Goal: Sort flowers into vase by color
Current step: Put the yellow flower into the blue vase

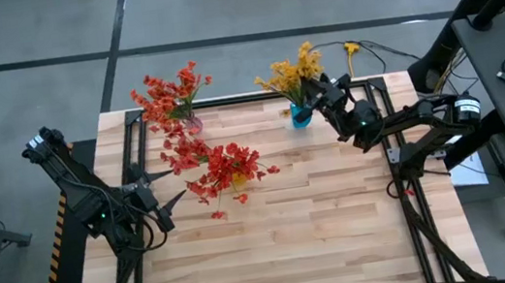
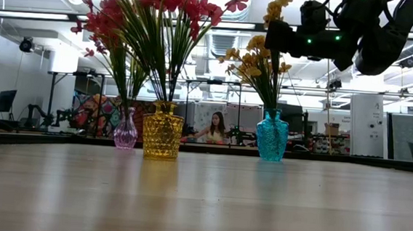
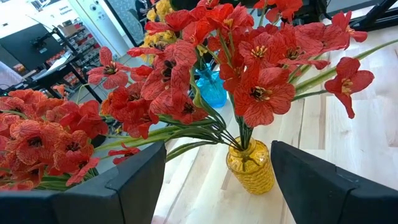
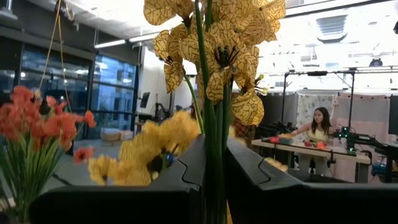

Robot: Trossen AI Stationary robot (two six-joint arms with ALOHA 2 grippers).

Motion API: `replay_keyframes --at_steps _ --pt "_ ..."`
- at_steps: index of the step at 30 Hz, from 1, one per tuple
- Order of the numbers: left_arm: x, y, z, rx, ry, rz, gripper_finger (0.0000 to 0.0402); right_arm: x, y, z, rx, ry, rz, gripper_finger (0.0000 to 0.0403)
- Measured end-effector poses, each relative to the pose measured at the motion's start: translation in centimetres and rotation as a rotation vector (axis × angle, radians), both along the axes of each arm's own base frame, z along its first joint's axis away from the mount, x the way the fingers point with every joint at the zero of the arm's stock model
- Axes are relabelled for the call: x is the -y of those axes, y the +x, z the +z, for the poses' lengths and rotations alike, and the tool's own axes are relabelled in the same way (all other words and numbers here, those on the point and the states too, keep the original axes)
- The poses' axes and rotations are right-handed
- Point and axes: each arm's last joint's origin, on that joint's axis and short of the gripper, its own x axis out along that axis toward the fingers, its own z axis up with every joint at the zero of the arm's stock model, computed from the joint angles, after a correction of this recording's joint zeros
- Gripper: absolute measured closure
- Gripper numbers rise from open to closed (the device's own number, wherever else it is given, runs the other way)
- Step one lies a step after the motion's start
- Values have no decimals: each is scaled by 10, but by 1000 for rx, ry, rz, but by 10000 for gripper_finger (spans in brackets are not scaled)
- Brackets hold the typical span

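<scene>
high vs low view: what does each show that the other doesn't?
Only high: the left claw, open, at the table's left beside the red flowers; the whole table.

Only low: all three vases from the side, pink vase, yellow vase and blue one in a row; a seated person in the room behind.

Both: red flowers in the pink and yellow vases, yellow flowers in the blue vase, and the right arm above them.
</scene>
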Motion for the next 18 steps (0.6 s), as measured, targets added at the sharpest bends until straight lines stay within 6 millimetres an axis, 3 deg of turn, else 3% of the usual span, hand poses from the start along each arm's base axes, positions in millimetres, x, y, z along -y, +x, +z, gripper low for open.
replay_keyframes --at_steps 18 --pt "0 0 0 0 0 0 129 1 3 -8 -87 33 0 371"
